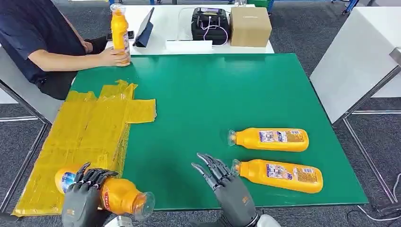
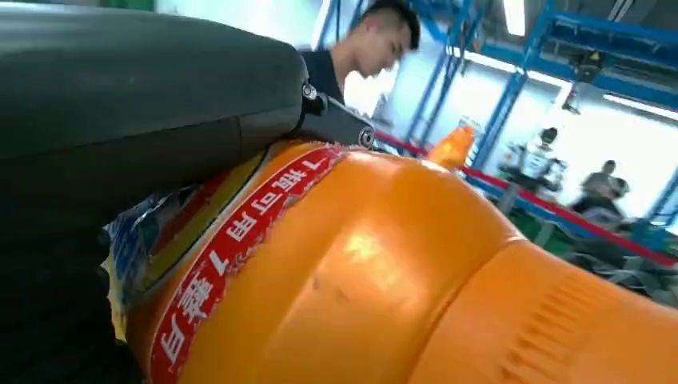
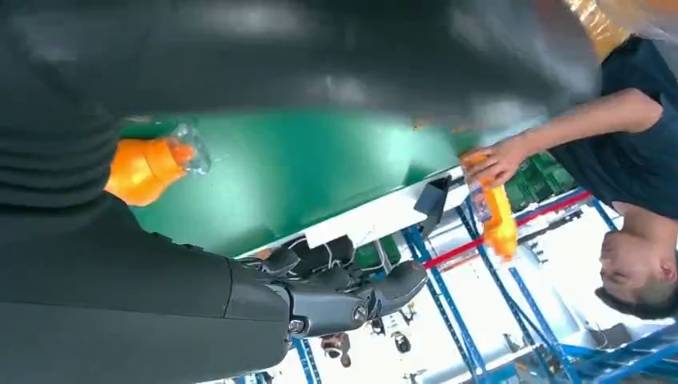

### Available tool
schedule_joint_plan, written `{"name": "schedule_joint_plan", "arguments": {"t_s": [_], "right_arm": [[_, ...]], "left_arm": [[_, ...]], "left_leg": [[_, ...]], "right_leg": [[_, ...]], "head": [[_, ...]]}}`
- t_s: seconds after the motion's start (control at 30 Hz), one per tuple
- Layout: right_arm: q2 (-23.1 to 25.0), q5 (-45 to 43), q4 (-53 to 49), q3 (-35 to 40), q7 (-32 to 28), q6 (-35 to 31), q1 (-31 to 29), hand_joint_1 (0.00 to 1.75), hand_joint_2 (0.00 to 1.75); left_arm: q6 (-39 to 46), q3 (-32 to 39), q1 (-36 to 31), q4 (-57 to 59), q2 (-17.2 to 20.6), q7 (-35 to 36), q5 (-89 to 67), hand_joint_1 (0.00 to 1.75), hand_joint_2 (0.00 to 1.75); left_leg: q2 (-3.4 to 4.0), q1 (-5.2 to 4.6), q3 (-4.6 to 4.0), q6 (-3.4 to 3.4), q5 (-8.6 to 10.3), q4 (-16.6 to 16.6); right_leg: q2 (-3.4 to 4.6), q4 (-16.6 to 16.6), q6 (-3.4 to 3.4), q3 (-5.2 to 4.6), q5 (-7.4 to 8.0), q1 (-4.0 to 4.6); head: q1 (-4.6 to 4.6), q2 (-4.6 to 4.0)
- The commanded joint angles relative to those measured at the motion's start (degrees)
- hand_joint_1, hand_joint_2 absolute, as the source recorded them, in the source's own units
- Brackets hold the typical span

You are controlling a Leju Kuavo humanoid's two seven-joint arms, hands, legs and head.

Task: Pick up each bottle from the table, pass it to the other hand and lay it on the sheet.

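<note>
Left hand [image 1: 85, 198] clamped around an orange bottle [image 1: 120, 196] above the yellow sheet [image 1: 90, 137], right hand [image 1: 227, 187] spread, empty

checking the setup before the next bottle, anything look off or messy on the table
The yellow sheet is crinkled, with a ragged flap jutting onto the green mat. The bottles look intact, and nothing is spilled.
</note>
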Motion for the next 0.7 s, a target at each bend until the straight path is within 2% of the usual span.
{"name": "schedule_joint_plan", "arguments": {"t_s": [0.03,0.2,0.23,0.3,0.43,0.47,0.57,0.7], "right_arm": [[-13.97,-10.52,-6.44,-9.48,-0.85,4.52,0.06,0.00,0.00],[-23.06,-16.81,-7.11,-17.61,0.08,12.36,0.89,0.00,0.00],[-24.08,-18.03,-6.96,-18.65,0.18,13.72,0.98,0.00,1.75],[-26.01,-18.30,-6.45,-20.67,0.84,15.37,1.24,0.00,1.75],[-27.34,-18.62,-5.75,-22.76,1.31,16.91,1.91,0.00,1.75],[-28.01,-18.59,-5.89,-23.33,1.40,17.00,2.63,0.00,1.75],[-28.77,-18.57,-6.38,-24.13,1.71,16.91,4.15,0.00,1.75],[-28.56,-18.56,-6.71,-24.17,1.77,16.82,4.50,0.00,1.75]], "left_arm": [[-3.38,4.84,-8.50,21.80,10.92,10.45,-10.29,1.75,1.75],[-10.43,0.07,-18.59,34.33,15.21,13.93,-11.14,1.75,1.75],[-11.07,-0.97,-19.92,35.86,15.84,14.33,-11.09,1.75,1.75],[-12.81,-2.24,-22.41,38.57,15.96,15.29,-9.81,1.75,1.75],[-14.53,-3.99,-26.22,42.17,15.66,16.53,-8.89,1.75,1.75],[-14.56,-4.18,-26.71,42.42,15.51,16.92,-8.99,0.31,1.75],[-14.33,-4.33,-26.80,41.99,15.22,17.22,-8.96,0.31,1.75],[-14.28,-4.41,-26.37,41.53,15.35,17.33,-8.98,0.31,1.75]], "left_leg": [[-0.10,-0.07,0.24,-0.02,0.05,-0.16],[-0.32,-0.07,0.25,-0.01,0.12,-0.17],[-0.33,-0.10,0.20,0.02,0.12,-0.15],[-0.25,-0.11,0.15,0.03,0.09,-0.10],[-0.25,-0.18,0.41,0.00,0.10,-0.15],[-0.27,-0.17,0.48,0.03,0.08,-0.11],[-0.28,-0.14,0.79,0.01,0.07,-0.08],[-0.11,-0.11,0.87,0.06,-0.09,-0.09]], "right_leg": [[-0.13,-0.11,0.00,0.00,-0.03,-0.07],[-0.37,-0.15,0.01,-0.05,-0.02,-0.07],[-0.34,-0.12,0.02,-0.15,-0.01,-0.09],[-0.25,-0.05,0.03,-0.21,-0.01,-0.12],[-0.17,-0.10,0.01,0.37,0.04,-0.19],[-0.17,-0.07,0.04,0.67,0.02,-0.18],[-0.20,-0.07,0.02,0.93,0.02,-0.15],[-0.02,-0.08,0.02,0.54,0.02,-0.09]], "head": [[0.02,0.00],[0.02,0.00],[0.02,0.00],[0.02,0.00],[0.00,0.00],[0.00,0.00],[0.00,0.00],[-0.02,0.00]]}}
